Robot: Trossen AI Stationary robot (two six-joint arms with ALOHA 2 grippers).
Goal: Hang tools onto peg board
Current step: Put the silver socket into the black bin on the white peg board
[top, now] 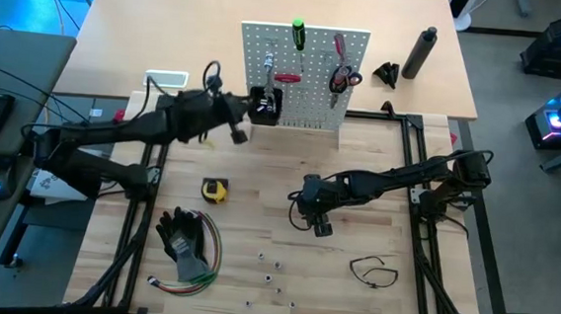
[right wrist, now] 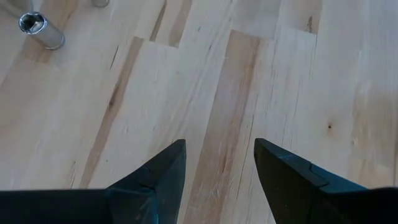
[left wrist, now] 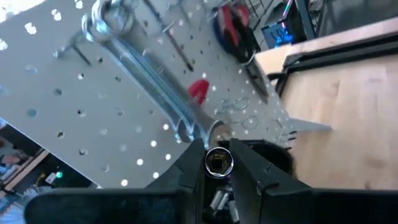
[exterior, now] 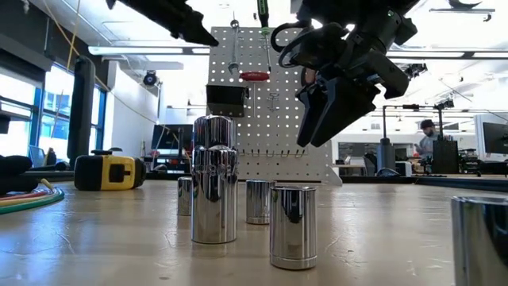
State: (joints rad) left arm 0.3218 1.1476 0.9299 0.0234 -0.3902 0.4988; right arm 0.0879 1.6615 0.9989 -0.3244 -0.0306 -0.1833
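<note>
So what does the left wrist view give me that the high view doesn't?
Only the left wrist view shows the left tool shut on a silver socket, close to the hanging wrench. Only the high view shows the tape measure, gloves, loose sockets and the open right tool above bare wood. Both show the peg board and the red-and-black-handled scissors.

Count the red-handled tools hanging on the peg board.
3 on the peg board: red screwdriver upper right, red-and-black scissors just below it, red handle mid-board beside the wrench. The left gripper may hide others.
</note>
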